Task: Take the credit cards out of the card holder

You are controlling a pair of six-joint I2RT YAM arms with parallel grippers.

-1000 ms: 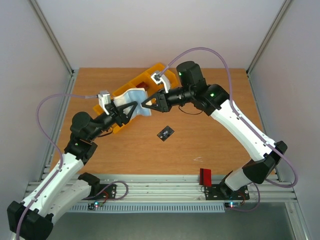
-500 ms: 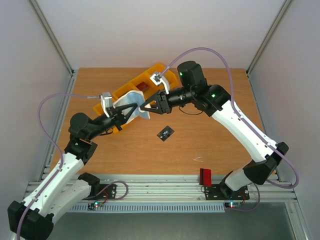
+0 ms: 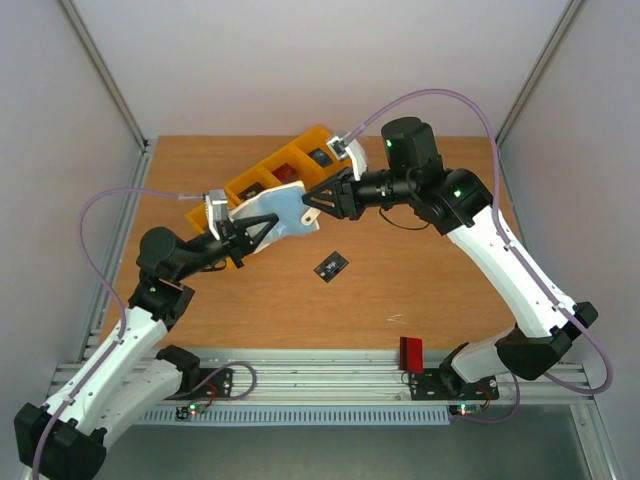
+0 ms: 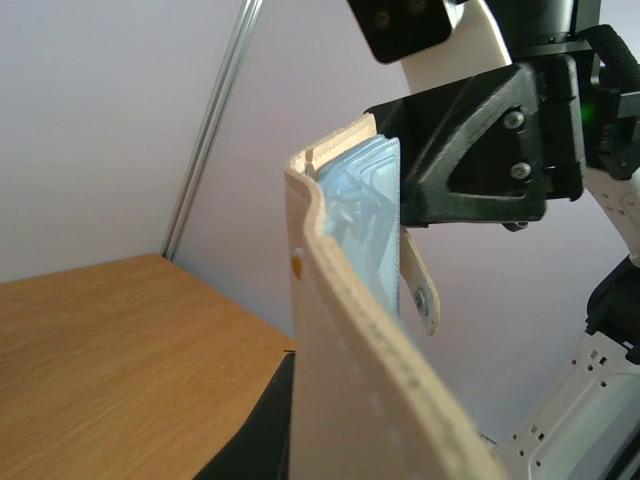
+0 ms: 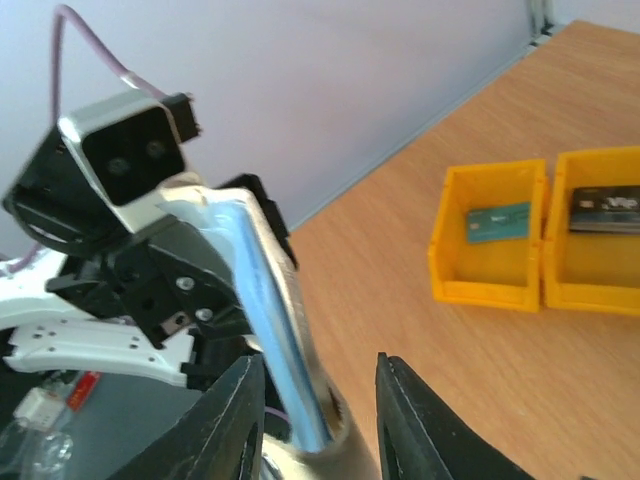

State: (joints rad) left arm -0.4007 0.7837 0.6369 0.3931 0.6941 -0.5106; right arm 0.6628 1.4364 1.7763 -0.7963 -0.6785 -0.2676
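The pale beige card holder (image 3: 280, 212) hangs in the air over the table, between the two arms. My left gripper (image 3: 250, 228) is shut on its left end. In the left wrist view the card holder (image 4: 350, 330) fills the middle, with bluish clear sleeves (image 4: 365, 210) at its top. My right gripper (image 3: 316, 205) is open, with its fingers astride the holder's right end. In the right wrist view the card holder (image 5: 280, 300) leans on the left finger (image 5: 235, 420), with a gap to the right one. A black card (image 3: 331, 266) with pale marks lies on the table.
A row of yellow bins (image 3: 245, 186) sits behind the holder. In the right wrist view one bin (image 5: 485, 290) holds a green card (image 5: 497, 222) and its neighbour a dark one (image 5: 605, 207). A red rectangular piece (image 3: 411, 352) stands at the near rail.
My left gripper has shut on the holder's left end. My right gripper has opened, and its arm has drawn back to the right. The holder now lies flatter and further right.
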